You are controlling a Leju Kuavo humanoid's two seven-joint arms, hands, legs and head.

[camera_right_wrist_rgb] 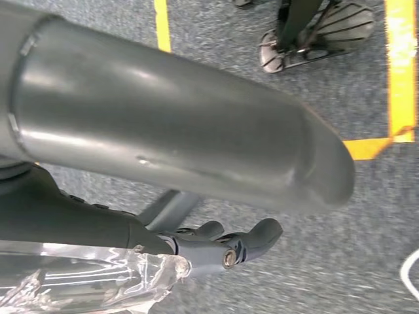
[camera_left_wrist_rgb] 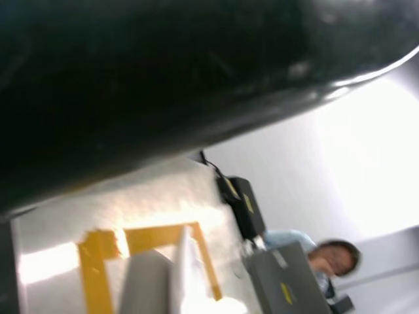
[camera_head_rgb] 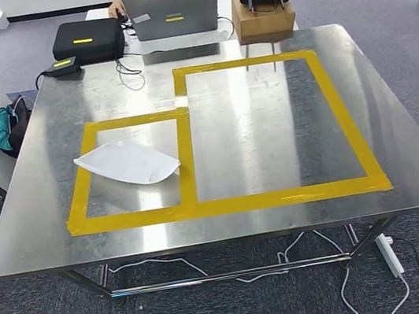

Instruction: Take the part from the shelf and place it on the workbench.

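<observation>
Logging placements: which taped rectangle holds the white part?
The smaller yellow-taped rectangle on the left holds the white part; the larger rectangle beside it is bare.

No text, brand, number or sign can be read in any view. The yellow labels on the black case, the laptop and the charger are too small to make out.

Before me the steel bench carries two yellow tape rectangles; a white part lies in the smaller one, left of frame centre.
</observation>
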